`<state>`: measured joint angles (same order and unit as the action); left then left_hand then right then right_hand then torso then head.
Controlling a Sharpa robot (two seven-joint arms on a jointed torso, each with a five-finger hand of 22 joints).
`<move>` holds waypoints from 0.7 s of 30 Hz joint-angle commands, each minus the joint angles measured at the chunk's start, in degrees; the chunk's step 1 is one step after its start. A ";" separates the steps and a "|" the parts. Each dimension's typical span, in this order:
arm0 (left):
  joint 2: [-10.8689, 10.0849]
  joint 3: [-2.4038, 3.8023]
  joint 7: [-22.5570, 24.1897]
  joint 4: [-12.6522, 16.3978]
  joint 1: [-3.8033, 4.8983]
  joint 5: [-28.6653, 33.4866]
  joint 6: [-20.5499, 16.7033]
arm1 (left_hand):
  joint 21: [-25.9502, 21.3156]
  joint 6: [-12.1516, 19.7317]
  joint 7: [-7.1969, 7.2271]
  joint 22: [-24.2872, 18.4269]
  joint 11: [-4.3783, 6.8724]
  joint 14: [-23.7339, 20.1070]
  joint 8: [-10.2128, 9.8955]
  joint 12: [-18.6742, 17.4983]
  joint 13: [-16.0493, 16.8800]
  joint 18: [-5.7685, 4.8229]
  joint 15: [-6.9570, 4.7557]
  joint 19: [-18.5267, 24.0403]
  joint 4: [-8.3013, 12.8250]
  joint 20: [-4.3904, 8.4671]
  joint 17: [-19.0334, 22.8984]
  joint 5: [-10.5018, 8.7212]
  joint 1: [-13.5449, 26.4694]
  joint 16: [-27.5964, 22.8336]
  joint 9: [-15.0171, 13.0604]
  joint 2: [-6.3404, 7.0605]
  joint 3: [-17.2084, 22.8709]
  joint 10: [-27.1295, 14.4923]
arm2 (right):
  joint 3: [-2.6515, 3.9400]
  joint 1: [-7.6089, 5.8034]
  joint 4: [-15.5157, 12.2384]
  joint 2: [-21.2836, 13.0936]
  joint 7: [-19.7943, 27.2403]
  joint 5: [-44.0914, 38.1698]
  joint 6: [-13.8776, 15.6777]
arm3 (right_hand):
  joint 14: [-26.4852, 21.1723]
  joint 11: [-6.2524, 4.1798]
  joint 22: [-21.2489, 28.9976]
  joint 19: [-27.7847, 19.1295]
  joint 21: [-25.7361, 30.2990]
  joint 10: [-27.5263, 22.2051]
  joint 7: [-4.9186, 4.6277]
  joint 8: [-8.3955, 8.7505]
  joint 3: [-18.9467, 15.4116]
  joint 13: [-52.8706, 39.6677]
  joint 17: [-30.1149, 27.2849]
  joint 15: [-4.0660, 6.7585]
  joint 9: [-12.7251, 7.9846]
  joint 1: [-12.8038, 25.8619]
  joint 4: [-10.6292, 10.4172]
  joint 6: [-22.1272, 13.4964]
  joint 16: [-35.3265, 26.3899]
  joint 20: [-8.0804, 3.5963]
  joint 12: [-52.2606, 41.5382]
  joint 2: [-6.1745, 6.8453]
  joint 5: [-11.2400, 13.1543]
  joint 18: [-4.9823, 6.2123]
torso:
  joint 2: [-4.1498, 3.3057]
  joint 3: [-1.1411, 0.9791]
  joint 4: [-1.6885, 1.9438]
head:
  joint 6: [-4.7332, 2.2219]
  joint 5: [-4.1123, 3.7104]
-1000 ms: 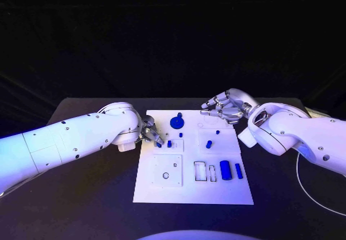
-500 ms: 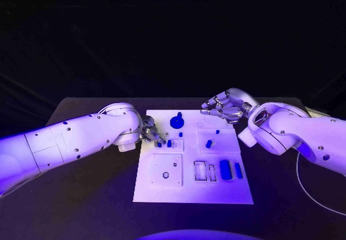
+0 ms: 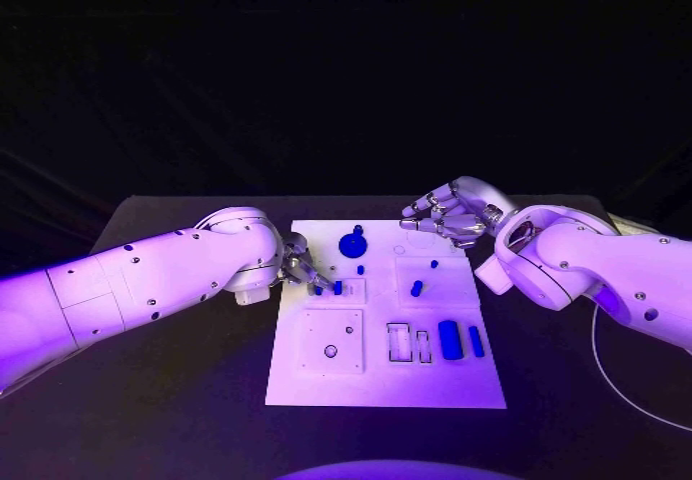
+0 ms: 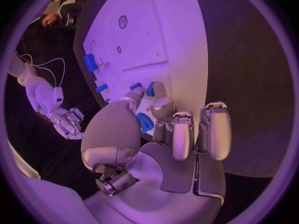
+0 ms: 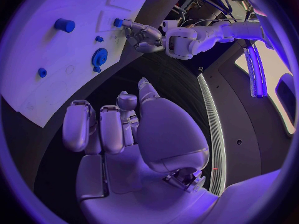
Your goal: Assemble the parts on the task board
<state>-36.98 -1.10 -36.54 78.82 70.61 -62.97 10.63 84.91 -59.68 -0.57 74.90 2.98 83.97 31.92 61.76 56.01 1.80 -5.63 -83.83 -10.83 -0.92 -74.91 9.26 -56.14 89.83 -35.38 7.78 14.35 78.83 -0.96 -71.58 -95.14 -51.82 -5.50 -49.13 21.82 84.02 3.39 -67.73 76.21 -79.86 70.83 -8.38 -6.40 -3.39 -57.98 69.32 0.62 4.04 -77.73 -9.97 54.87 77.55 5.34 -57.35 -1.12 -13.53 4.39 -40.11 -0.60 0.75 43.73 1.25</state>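
Note:
The white task board (image 3: 433,385) lies in the middle of the table. My left hand (image 3: 299,264) is at the board's left edge and has its fingertips near a small blue peg (image 3: 317,290) on the board. A second small peg (image 3: 338,287) stands just beside it. The left wrist view shows the peg (image 4: 150,89) beyond the thumb tip, not held. A blue gear (image 3: 353,243) sits near the far edge. My right hand (image 3: 451,214) hovers over the board's far right corner, fingers curled in on nothing.
More small blue pegs (image 3: 417,288) (image 3: 434,264) stand on the board's right half. A blue cylinder (image 3: 451,340) and a thin blue bar (image 3: 476,341) lie near the right edge. A white cable (image 3: 606,350) runs along the table's right side.

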 commanded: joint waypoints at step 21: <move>-4.77 1.66 11.37 4.09 0.19 13.43 -15.78 | -20.07 7.24 -3.30 -0.38 -2.82 2.54 -2.28 -17.00 -17.35 3.87 1.66 5.88 -5.31 -1.20 -6.25 -0.21 -5.76 -6.27 1.62 -3.21 -11.76 -13.02 | 0.00 0.02 0.02 -0.04 0.67 0.02 -0.76 | 1.91 0.05 0.07 -0.42 0.21 -0.50 -0.11 -0.21 -0.46 0.08 -0.03 0.27 -0.06 0.13 -0.01 -0.15 -0.31 0.06 -0.01 -0.27 -0.30 0.50 | -0.01 -0.01 0.07 | -0.05 -0.50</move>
<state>-41.78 0.50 -32.15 82.75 70.70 -55.14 -0.74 67.60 -53.26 -3.43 74.12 0.56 83.99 30.01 46.32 40.08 4.99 -4.29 -79.21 -16.22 -1.86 -74.93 8.64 -61.37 84.93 -33.98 4.41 2.83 67.25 -0.97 -71.58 -95.09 -51.87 -5.40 -49.00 21.79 84.02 3.39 -67.73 76.21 -79.87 70.83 -8.38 -6.40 -3.39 -57.99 69.33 0.62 4.04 -77.73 -9.97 54.86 77.56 5.34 -57.35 -1.12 -13.53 4.39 -40.09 -0.62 0.82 43.68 0.81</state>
